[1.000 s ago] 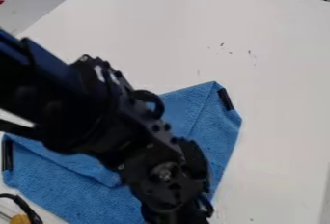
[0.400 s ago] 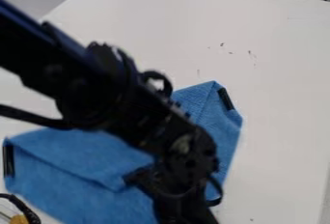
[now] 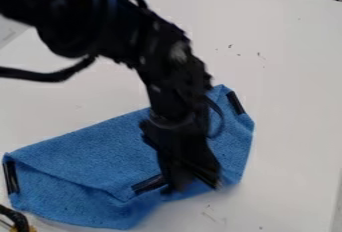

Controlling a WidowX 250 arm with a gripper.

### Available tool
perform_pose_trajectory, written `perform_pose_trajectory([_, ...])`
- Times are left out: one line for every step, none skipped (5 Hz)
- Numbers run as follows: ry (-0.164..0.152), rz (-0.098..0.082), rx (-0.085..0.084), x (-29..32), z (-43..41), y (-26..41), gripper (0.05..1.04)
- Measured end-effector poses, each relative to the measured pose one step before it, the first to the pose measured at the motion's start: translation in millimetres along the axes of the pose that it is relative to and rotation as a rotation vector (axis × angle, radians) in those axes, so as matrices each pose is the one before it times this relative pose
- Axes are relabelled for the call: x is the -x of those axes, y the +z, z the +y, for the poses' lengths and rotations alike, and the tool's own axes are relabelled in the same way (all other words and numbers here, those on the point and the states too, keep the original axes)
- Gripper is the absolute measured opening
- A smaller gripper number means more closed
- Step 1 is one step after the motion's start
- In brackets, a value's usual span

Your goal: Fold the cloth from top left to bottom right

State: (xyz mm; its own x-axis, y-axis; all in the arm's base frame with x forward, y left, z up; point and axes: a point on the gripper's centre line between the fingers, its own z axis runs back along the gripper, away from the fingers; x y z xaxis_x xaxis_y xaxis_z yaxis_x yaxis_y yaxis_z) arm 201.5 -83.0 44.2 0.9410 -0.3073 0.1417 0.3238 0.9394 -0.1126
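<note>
Since the fold should end at bottom right, I have the slender black jaws (image 3: 194, 184) low over the near edge of the blue towelling cloth (image 3: 93, 151), partly doubled on the white bench (image 3: 287, 86); spread or pinching, I cannot tell.

The jointed black robot arm (image 3: 163, 61), cut off at upper left, partly hides the blue fabric cloth (image 3: 100, 151); its black gripper (image 3: 192, 182) is blurred.
</note>
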Motion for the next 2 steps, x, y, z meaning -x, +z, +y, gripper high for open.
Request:
perform_pose_trajectory([-0.0177,-0.0136,0.0602,-8.37,39.38,-2.96,0.071])
perform_pose_trajectory([-0.0312,0.0235,0.0442,1.67,22.03,-16.61,0.071])
